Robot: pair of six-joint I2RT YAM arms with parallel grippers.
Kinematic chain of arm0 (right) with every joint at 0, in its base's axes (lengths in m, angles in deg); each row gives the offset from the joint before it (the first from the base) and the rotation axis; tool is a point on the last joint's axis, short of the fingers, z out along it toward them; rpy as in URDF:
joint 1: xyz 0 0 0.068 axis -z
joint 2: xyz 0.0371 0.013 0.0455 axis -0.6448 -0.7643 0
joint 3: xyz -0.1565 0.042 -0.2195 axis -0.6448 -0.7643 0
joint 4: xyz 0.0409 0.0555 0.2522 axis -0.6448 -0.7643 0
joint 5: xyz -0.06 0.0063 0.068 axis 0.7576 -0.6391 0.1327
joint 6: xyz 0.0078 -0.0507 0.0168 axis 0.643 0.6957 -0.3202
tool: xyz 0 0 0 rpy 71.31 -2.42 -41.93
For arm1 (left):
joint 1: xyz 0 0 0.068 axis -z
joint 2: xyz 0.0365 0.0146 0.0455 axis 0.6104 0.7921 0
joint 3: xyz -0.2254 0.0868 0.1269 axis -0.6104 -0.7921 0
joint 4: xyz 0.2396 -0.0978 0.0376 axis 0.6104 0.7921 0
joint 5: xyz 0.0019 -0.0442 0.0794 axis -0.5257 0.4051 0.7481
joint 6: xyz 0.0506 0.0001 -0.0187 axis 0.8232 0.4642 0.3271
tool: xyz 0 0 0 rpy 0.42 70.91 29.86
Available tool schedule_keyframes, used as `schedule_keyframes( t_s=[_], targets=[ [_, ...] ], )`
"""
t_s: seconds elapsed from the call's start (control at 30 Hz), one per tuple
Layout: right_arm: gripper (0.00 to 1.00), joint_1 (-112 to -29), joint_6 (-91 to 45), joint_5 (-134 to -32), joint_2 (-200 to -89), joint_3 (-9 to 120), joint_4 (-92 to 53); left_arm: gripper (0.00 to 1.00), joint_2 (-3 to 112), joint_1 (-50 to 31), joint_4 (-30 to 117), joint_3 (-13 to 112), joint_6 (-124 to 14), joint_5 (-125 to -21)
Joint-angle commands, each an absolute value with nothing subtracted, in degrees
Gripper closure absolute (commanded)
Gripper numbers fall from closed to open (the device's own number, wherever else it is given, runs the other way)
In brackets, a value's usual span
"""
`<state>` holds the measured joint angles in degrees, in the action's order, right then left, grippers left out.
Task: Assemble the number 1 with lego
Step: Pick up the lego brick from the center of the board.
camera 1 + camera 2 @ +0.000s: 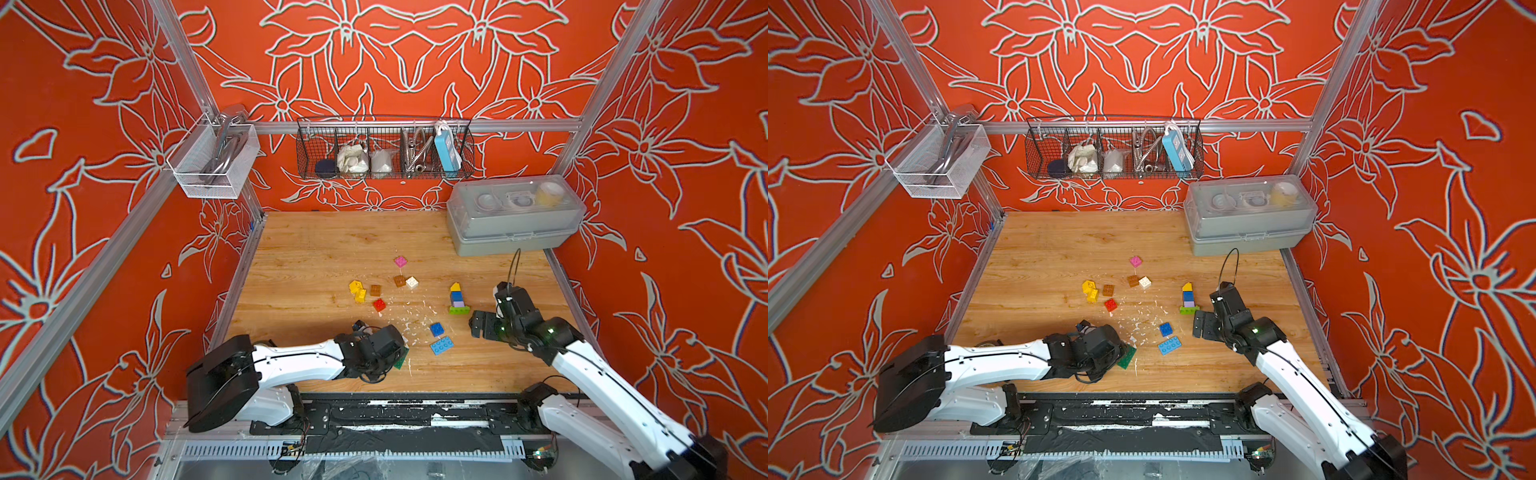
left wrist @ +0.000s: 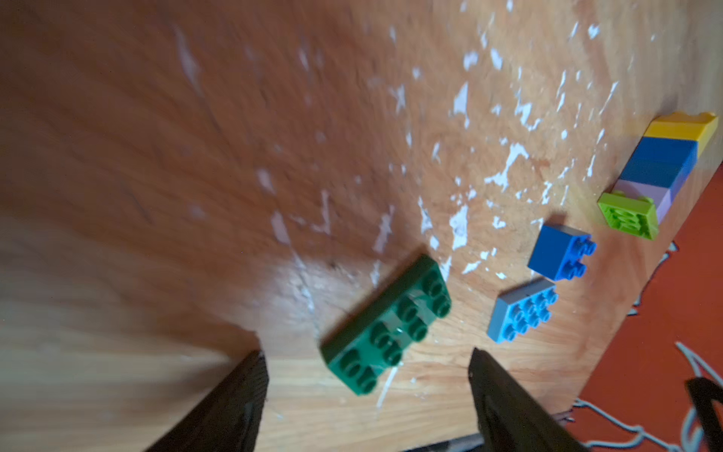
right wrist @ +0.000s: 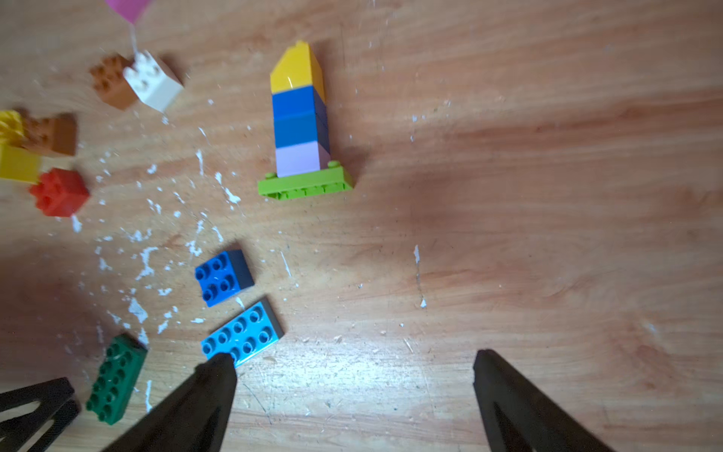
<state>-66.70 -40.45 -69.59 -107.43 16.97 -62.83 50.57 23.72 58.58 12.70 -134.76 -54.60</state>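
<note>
My left gripper (image 2: 367, 352) is spread. Its two black fingers stand either side of the dark green flat studded plastic plate (image 2: 385, 328) without touching it. The plate lies studs-up on the wooden tabletop (image 2: 117, 352), just ahead of the fingertips and skewed across the gap between them. I judge this a pre-grasp alignment: the jaws bracket the plate so that closing would pinch its long sides. Because of the skew, one corner may meet a finger first and turn the plate.

My right gripper (image 3: 352, 356) is also spread wide and holds nothing, over bare wood. The light blue flat studded plate (image 3: 242, 336) lies just beside one fingertip, and the small blue square brick (image 3: 223, 278) sits just beyond it. Further ahead is the assembled column (image 3: 299, 117): a yellow sloped brick, two blue bricks and a lilac brick on a lime green base plate (image 3: 305, 184). It appears to lie on its side. I read the right arm as parked clear, giving the left arm room.
</note>
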Motion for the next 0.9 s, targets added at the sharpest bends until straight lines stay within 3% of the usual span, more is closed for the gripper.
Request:
schedule_keyframes(
  t_s=[0.0,0.33,0.47,0.67,0.87],
  targets=[
    [0.0,-67.39,-40.23,-70.06,-107.94,19.23,-65.31,0.2,55.1,25.69,61.02,14.63,-144.43,-54.26],
    [0.0,-67.59,-40.4,-70.7,-103.61,18.17,-64.59,0.21,60.32,23.98,67.09,21.41,-144.57,-52.36],
    [0.0,-68.08,-40.21,-72.05,-104.06,18.29,-64.81,0.19,62.65,18.14,73.92,25.43,-136.22,-54.45],
    [0.0,-68.84,-40.35,-72.71,-104.82,18.51,-65.38,0.18,68.13,11.79,72.98,30.22,-123.35,-57.9],
    [0.01,-70.09,-40.45,-72.69,-104.77,18.82,-65.97,0.16,69.44,12.35,82.79,37.0,-114.79,-56.68]
  ],
)
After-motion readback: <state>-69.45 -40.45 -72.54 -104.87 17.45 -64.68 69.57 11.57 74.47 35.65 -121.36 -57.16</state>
